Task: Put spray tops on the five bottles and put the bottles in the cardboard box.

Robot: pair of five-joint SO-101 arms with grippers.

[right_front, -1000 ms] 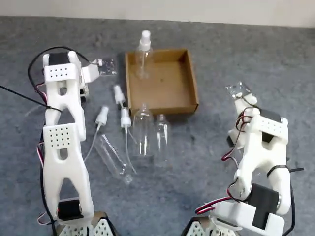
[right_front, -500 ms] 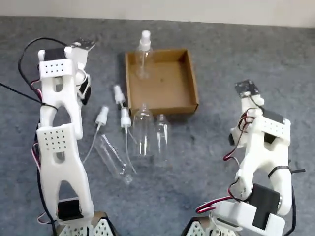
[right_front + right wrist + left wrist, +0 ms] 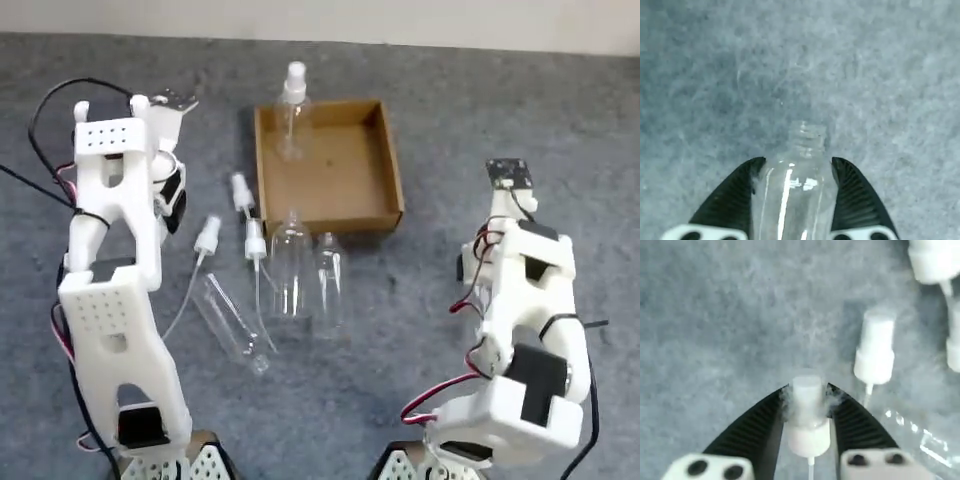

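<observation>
Change over the last second: left hand [image 3: 807, 390] has turned at the wrist and risen a little, staying over the left side of the bench [image 3: 500, 90]. Right hand [image 3: 508, 175] has rotated at the wrist and sits a bit farther up the bench. Nothing lying on the bench has shifted.

Left hand is clamped on a spray top [image 3: 807, 425], a finger on either side of its white head and the thin dip tube running back toward the wrist. Right hand is clamped on an open bottle [image 3: 792, 200]: clear plastic, bare threaded neck sticking out past the fingertips.

My read: both halves of one pair are in hand and being oriented for mating. The hands are well apart, so fitting hasn't started.

Remaining:
- One capped bottle [image 3: 291, 115] stands in the box's far-left corner.
- Two uncapped bottles [image 3: 290, 262] are just outside the near wall.
- A third bottle [image 3: 232, 322] lies on its side nearer the arms.
- Three loose tops [image 3: 208, 235] lie left of the box.
</observation>
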